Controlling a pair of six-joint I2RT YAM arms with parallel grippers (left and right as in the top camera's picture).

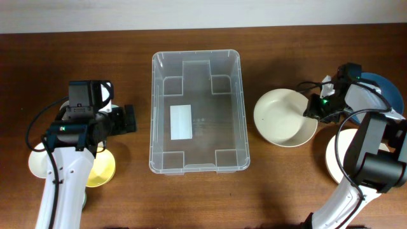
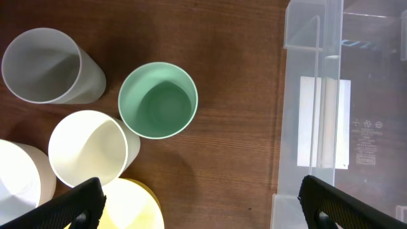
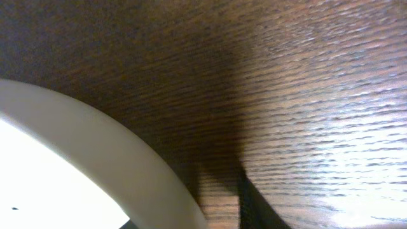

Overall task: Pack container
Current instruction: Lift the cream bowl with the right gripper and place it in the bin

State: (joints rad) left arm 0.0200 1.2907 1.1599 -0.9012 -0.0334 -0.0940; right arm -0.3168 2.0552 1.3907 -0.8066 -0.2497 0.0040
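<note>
- Right claw [image 1: 316, 105], overhead: sits at the right rim of the bowl [image 1: 285, 117], opening unreadable. Risk: a thin rim hold may let the bowl tip or slip on the way to the container [image 1: 197, 111], which stands empty at mid-table. Left claw [image 1: 132, 119] hovers just left of the container.
- Left wrist: jaws spread wide, holding nothing. Risk: lowering here could knock the green cup [image 2: 158, 100] or its crowded neighbours.
- Right wrist: bowl rim at lower left, one dark finger [image 3: 251, 213] just outside it; grip cannot be told.
</note>
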